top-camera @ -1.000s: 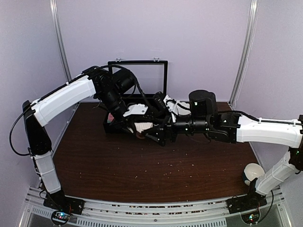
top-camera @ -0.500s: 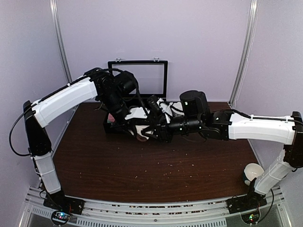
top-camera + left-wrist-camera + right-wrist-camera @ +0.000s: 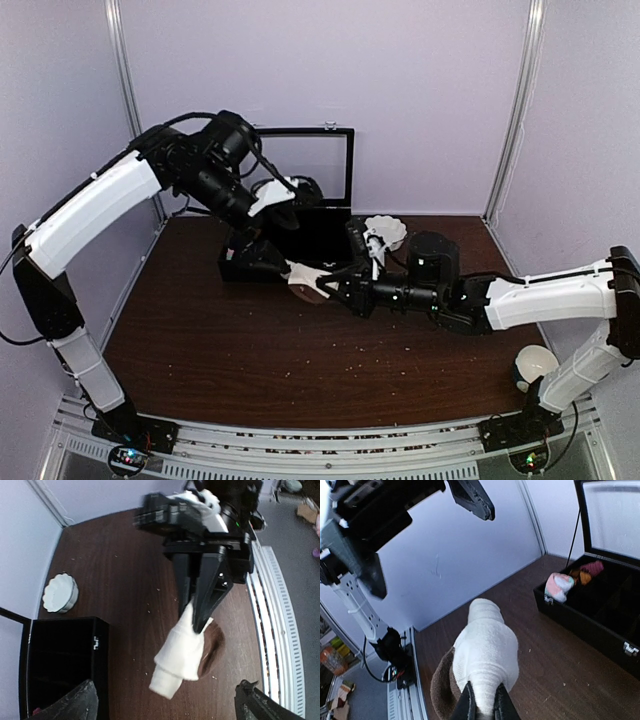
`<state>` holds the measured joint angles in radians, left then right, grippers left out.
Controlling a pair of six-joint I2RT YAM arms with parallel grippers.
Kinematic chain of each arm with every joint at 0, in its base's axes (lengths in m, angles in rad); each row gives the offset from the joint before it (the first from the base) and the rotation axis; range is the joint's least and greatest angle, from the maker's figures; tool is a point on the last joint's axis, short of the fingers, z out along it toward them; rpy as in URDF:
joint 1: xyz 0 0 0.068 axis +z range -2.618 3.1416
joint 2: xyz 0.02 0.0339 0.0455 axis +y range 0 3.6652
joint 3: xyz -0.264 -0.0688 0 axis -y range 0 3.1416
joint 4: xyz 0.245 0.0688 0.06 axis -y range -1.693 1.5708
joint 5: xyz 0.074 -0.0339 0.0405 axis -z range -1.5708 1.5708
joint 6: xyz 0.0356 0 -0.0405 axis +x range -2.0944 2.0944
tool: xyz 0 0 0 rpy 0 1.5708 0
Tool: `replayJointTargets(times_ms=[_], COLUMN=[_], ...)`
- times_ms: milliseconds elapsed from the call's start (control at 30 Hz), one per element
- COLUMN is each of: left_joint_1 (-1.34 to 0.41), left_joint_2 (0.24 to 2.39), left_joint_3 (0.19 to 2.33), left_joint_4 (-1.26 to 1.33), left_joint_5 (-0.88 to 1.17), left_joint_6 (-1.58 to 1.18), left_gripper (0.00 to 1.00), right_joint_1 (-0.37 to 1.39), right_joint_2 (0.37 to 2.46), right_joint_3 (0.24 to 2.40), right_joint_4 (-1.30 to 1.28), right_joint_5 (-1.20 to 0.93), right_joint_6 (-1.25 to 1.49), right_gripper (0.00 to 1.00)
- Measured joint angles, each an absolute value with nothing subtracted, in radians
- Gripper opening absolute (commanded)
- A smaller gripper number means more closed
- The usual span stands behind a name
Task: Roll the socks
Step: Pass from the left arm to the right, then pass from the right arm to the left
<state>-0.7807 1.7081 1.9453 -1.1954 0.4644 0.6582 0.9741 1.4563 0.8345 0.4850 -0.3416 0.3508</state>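
Note:
The short cream sock is rolled into a bundle and hangs just above the brown table, with my right gripper shut on its narrow end. Seen from above, that sock sticks out left of the right gripper, in front of the black box. A brown knitted piece shows under it. The long pink sock, with mint and white patches, lies bunched inside the box. My left gripper hangs open and empty, raised above the box; from its own wrist the sock lies below its open fingertips.
The black box stands open at the back of the table, lid upright, with a dark red and orange bundle inside. A white fluted dish sits to its right. A white cup stands near the right arm's base. Crumbs dot the table.
The left gripper let go of the cream sock, opened wide and rose up over the box. The right gripper held the sock and stayed in about the same place.

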Motion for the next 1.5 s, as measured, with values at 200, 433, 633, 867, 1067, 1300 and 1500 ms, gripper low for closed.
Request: replayJointTargets(times_ms=[200, 433, 633, 867, 1067, 1300, 1500], left_joint_1=[-0.504, -0.466, -0.524, -0.523, -0.523, -0.522, -0.519], left_joint_2=[1.663, 1.65, 1.65, 1.64, 1.637, 1.638, 1.64], left_joint_3=[1.932, 1.736, 1.72, 1.642, 1.647, 1.676, 1.682], left_joint_4=[-1.047, -0.773, -0.612, -0.387, -0.38, -0.381, -0.341], left_joint_5=[0.823, 1.142, 1.228, 1.264, 1.248, 1.25, 1.28], left_joint_6=[0.418, 0.066, -0.124, -0.301, -0.28, -0.27, -0.295], left_gripper=[0.98, 0.98, 0.98, 0.98, 0.98, 0.56, 0.4], right_joint_1=[0.971, 0.967, 0.967, 0.969, 0.976, 0.977, 0.977], right_joint_2=[1.383, 1.43, 1.558, 1.604, 1.622, 1.639, 1.641], right_joint_3=[0.715, 0.792, 0.916, 0.952, 0.995, 0.996, 0.996], right_joint_4=[0.768, 1.01, 1.103, 1.111, 1.111, 1.099, 1.095], right_joint_5=[-0.194, -0.145, -0.181, -0.209, -0.236, -0.251, -0.251], right_joint_6=[0.404, 0.484, 0.569, 0.614, 0.632, 0.636, 0.634], right_gripper=[0.0, 0.0, 0.0, 0.0, 0.0, 0.0, 0.0])
